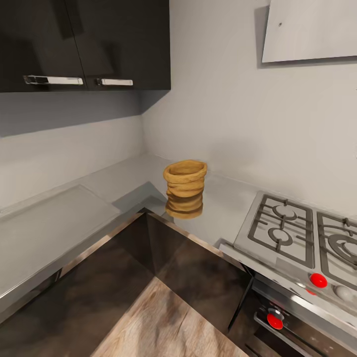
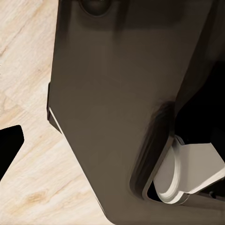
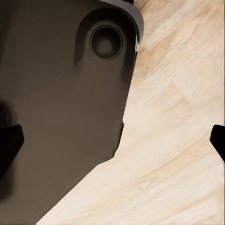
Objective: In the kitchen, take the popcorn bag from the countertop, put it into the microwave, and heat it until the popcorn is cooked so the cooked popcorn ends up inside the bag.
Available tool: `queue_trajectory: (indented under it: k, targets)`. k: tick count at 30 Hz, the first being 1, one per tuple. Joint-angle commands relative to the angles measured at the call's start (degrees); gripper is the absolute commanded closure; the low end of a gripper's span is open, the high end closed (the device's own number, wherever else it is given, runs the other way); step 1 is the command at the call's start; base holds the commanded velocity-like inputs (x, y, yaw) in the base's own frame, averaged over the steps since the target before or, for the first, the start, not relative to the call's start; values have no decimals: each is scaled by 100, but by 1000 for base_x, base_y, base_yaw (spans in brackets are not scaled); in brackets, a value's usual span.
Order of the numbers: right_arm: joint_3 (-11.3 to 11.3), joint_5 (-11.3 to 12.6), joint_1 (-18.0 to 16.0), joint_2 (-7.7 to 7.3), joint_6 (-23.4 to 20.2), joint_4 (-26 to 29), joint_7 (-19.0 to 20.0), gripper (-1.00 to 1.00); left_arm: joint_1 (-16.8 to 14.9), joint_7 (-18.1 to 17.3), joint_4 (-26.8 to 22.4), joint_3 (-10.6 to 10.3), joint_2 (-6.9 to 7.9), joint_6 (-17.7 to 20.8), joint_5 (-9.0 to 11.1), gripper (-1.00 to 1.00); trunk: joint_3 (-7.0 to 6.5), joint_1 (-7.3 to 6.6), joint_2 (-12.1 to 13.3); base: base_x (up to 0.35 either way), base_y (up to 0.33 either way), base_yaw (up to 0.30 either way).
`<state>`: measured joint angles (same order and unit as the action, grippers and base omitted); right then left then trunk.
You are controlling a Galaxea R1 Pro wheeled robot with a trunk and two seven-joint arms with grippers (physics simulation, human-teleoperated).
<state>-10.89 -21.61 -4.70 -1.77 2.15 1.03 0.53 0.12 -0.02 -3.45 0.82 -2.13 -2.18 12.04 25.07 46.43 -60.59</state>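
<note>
Popcorn bag (image 1: 185, 189) sits upright in the countertop (image 1: 54, 223) corner, left of the gas hob (image 1: 297, 230), no writing readable on it. Wrist cameras look down on the robot's dark base (image 2: 117, 117) and pale wood floor (image 3: 173, 154); whether either gripper is open or closed, I can't tell.

Mustard-yellow popcorn bag (image 1: 185, 189) upright on pale grey countertop (image 1: 59, 223) in the corner, left of steel gas hob (image 1: 297, 233), below dark wall cabinets (image 1: 84, 44).
</note>
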Motion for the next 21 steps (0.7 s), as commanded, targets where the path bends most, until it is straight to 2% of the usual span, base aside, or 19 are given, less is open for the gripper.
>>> queue_trajectory:
  k: [1, 13, 21]
  targets:
    - [-50, -47, 3, -11, 54, 28, -28, -100, 3, 1, -6, 5, 0, -10, 35, -100, 5, 0, -3, -80, 0, 0]
    - [-45, -46, 6, -16, 303, 82, -37, -100, 4, 0, -6, 6, -5, -10, 35, -100, 5, 0, -3, -221, 0, 0]
    - [-91, 42, 5, -10, 298, 80, -56, -100, 4, 2, -6, 6, 0, -10, 35, -100, 7, 0, -3, -80, 0, 0]
